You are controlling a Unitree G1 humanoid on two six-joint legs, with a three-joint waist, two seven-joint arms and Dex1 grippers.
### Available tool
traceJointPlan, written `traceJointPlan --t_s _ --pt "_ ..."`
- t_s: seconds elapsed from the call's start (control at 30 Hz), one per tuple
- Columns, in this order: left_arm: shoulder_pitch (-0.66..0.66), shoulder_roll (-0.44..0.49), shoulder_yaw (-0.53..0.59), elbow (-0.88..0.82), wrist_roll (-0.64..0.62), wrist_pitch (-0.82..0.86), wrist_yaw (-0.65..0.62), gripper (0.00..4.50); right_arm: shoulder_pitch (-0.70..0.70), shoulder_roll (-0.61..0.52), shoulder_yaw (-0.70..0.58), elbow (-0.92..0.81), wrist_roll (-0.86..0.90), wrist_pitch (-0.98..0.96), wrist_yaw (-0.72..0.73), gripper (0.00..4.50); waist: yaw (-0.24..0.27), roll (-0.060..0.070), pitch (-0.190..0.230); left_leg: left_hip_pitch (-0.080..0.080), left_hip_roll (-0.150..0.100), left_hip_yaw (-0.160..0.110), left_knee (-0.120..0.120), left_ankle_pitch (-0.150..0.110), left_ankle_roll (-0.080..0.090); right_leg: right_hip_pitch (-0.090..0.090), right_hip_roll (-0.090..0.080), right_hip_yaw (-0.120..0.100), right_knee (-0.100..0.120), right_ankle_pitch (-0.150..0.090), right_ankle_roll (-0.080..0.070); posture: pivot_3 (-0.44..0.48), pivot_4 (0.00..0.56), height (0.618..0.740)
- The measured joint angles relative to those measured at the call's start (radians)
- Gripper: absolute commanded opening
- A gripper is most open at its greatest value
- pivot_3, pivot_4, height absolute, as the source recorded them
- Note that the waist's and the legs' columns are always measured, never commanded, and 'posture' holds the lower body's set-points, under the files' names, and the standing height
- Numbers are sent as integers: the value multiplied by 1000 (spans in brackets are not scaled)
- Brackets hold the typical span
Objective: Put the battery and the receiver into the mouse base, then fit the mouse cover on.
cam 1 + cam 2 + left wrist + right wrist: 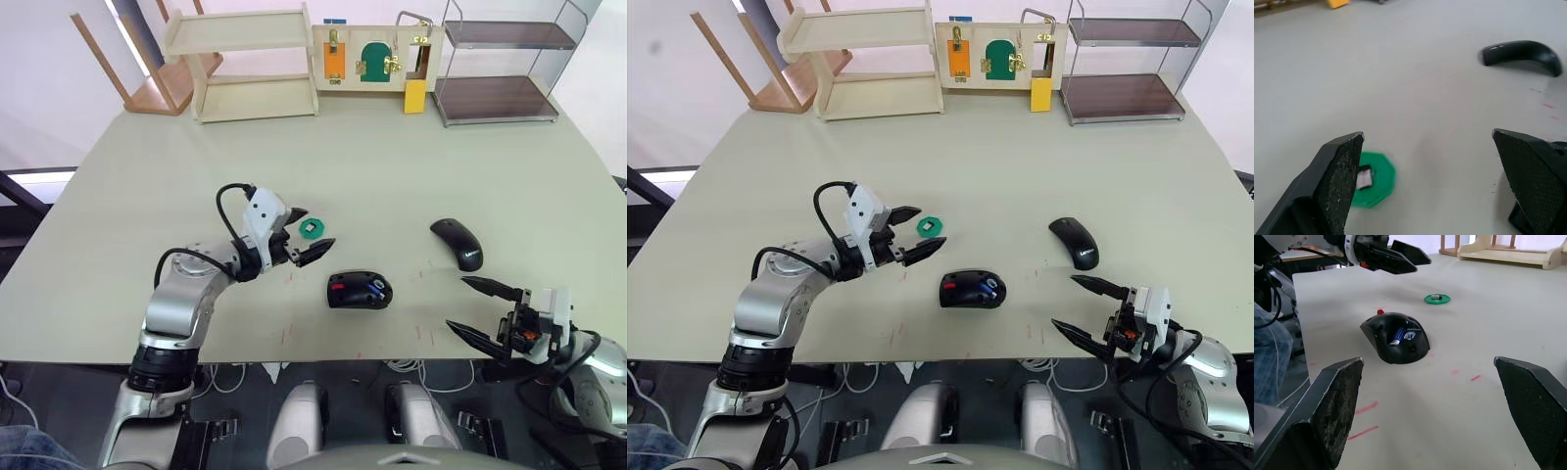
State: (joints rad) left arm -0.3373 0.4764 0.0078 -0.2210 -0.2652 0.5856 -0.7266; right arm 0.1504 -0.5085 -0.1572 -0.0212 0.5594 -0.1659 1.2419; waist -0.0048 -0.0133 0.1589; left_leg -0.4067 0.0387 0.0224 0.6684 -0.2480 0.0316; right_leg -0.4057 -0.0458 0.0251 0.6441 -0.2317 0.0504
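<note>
1. Pale green tabletop (392, 157) holds the black oval mouse base (360, 291), blue cylindrical battery (1398, 335) seemingly seated inside.
2. Tiny dark-grey receiver (1364, 177) sits on a green disc (312, 229).
3. Glossy black mouse cover (458, 243) lies apart.
4. Left gripper (310, 233) and right gripper (484, 308) gape wide, empty.

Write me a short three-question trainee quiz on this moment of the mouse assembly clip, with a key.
1. True or false: the battery already lies inside the mouse base.
2. Where does the receiver sit? A) in the mouse base B) on the green disc C) between the fingers of the left gripper
3. Fill in: the mouse cover lies on the table, closer to the ____ gripper.

Key
1. True; its blue body shows in the base's hollow.
2. B; the small dark piece rests on the disc, just ahead of the open left gripper.
3. Right; the right gripper hangs open near the table's front edge, holding nothing.
</note>
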Motion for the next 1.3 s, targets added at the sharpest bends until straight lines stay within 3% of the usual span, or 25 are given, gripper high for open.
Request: traceJointPlan --t_s 0.37,0.77,0.87,0.93,1.23,1.3 --pt "32 -108 27 -5 27 44 267 4467 -2 17 -23 0 14 -16 -15 4500 1 0 0 0 0 1 0 0 0 0 0 0 0 1 1 0 150 740" --pt "31 -167 19 -54 29 166 388 4467 38 42 -48 7 14 -59 -14 4500 0 0 0 0 -1 0 0 0 0 0 0 0 1 1 1 0 150 740" --pt "24 -167 18 -73 26 208 398 3707 36 40 -48 7 15 -59 -15 4500 0 0 0 0 -1 0 0 0 0 0 0 0 1 1 1 0 150 740" --pt "3 -170 15 -73 27 236 408 2940 36 37 -48 6 15 -58 -14 4500 3 0 0 0 -1 1 0 0 0 0 0 0 1 1 1 0 150 740" --pt "-15 -143 -21 -76 37 297 419 2940 43 37 -48 0 16 -57 -18 4500 0 0 0 0 -1 0 0 0 0 0 0 0 1 1 1 0 150 740" --pt "-21 -143 -20 -76 36 304 420 2396 43 37 -47 0 17 -56 -17 4500 0 0 0 0 -1 0 0 0 0 0 0 0 1 1 1 0 150 740"
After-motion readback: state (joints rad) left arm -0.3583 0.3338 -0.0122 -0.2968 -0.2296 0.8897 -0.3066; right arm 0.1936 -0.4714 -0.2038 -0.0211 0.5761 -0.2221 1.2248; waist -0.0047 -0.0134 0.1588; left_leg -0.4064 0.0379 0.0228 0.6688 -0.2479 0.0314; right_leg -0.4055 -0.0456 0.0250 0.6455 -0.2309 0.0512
